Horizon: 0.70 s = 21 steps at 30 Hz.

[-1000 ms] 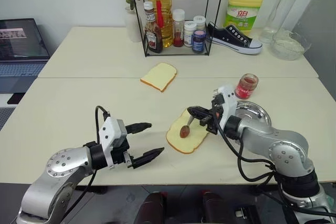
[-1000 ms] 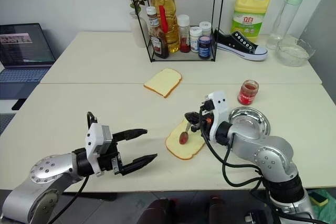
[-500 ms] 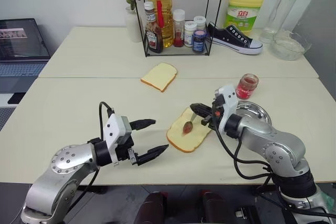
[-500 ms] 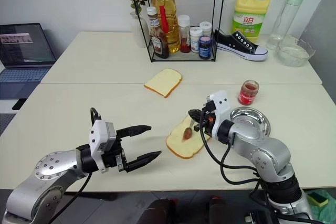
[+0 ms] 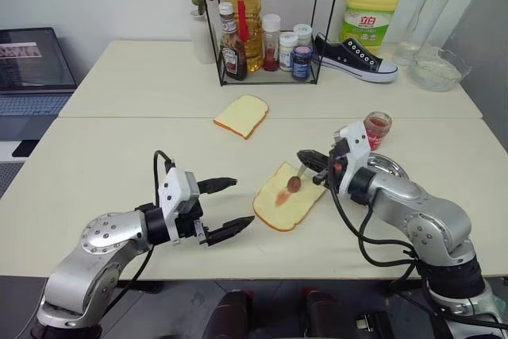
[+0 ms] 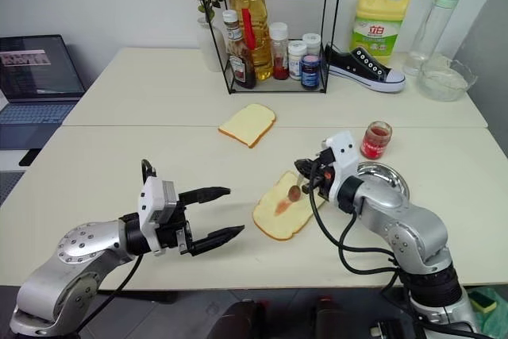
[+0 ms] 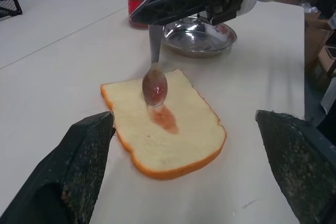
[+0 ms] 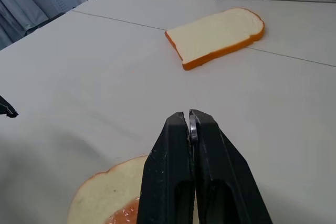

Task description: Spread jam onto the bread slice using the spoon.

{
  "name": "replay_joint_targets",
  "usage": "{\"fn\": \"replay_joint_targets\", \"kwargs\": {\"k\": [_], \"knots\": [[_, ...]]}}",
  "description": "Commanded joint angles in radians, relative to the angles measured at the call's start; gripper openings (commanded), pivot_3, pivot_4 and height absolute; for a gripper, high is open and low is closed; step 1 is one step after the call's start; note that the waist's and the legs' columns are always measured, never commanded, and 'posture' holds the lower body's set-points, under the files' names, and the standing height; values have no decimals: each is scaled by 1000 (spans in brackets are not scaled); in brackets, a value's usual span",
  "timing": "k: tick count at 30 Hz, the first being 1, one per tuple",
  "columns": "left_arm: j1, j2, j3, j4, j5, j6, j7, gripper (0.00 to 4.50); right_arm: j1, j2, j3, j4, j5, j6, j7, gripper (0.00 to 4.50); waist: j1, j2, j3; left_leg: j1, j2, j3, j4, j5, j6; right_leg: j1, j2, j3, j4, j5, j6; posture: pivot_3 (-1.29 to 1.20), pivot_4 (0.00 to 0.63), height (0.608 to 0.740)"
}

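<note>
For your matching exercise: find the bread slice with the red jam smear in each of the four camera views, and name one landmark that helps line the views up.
Left eye view: the bread slice lies centre, between the grippers.
Right eye view: it lies centre, under the spoon.
Left wrist view: it lies centre, whole, smear showing.
Right wrist view: its corner shows at the lower edge, beside the right gripper.
Shared landmark: the plain bread slice for three views; the left wrist view shares the jam jar with the eye views.

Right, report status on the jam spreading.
Right gripper shut on spoon, bowl over bread slice. Red jam smear on slice. Left gripper open, holding nothing. Nothing in the way.
</note>
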Motion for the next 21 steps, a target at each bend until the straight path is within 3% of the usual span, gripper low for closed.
{"fn": "replay_joint_targets", "kwargs": {"k": [1, 12, 18, 21], "knots": [[-14, 9, 3, 6, 9, -34, -14, 4500, -21, -17, -54, -46, -14, 0, 1, 50, 0, 0, 0, 0, 0, 0, 0, 0, 0, 0, 0, 0, 0, 0, 0, 0, 150, 740], [-14, 6, 3, 15, 13, -45, -25, 4500, -41, 31, -119, -83, 79, 71, -2, 50, -3, 0, 0, 0, 0, 0, 0, 0, 0, 0, 0, 0, 0, 0, 0, 0, 150, 740], [-10, 4, -1, 12, 15, -47, -25, 4500, 17, 65, -49, -65, 23, 48, 15, 50, -2, 0, 0, 0, 0, 0, 0, 0, 0, 0, 0, 0, 0, 0, 0, 0, 150, 740], [-10, 3, -4, 12, 17, -49, -24, 4500, 42, 28, 7, -52, -58, -9, 55, 50, -3, 0, 0, 0, 0, 0, 0, 0, 0, 0, 0, 0, 0, 0, 0, 0, 150, 740]]}}
